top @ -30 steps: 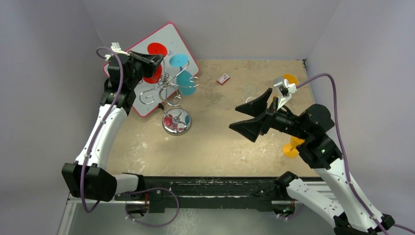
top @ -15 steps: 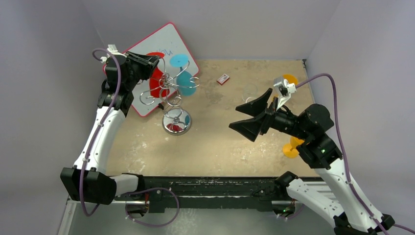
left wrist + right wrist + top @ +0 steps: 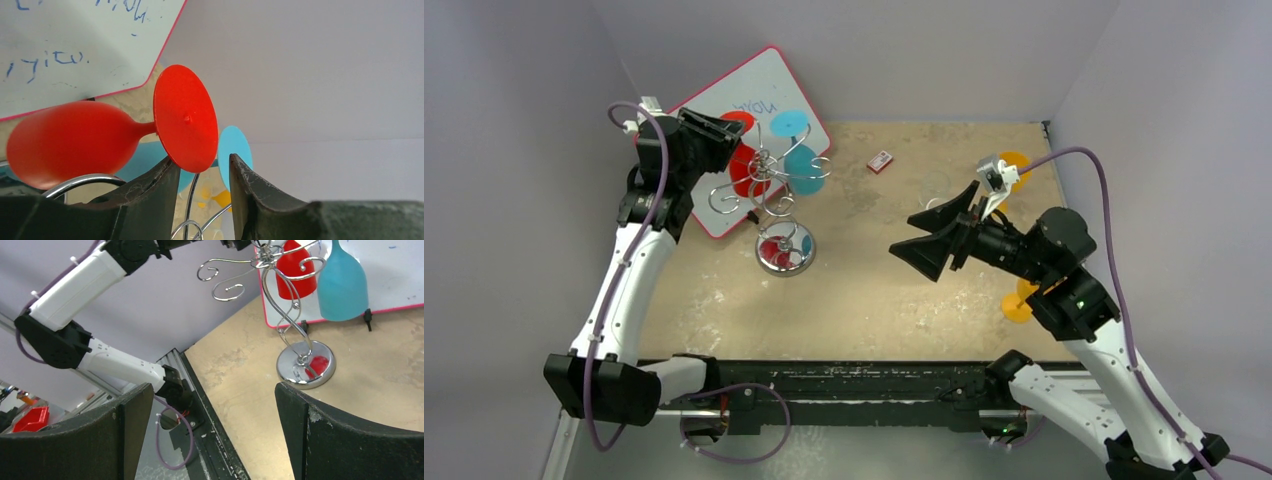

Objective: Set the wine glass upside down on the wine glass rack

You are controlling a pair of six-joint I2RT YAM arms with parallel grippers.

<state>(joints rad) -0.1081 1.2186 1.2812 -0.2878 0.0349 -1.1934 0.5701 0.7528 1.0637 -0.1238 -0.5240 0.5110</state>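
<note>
My left claw stands partly open, with nothing pinched between its fingers. It sits at the upper left of the top view, right against the silver wire wine glass rack with curled scroll arms. The red plastic wine glass hangs there bowl down and foot up, beside a light blue wine glass on the same rack.

In my left wrist view the rim of the red foot lies just over one fingertip. I cannot tell whether they touch. That is the main risk: if I draw back with the gap this narrow, a finger may hook the foot and lift it out of the wire, so the glass falls onto the beige speckled counter.

I also cannot see how well the foot sits in its scroll arm. If it is only half seated, a small nudge could free it.

The rack looks top-heavy with both glasses on one side. A sideways bump from my wrist could rock it into the pink-framed whiteboard behind.

My right claw hangs wide open and empty at mid-right, well apart.
</note>
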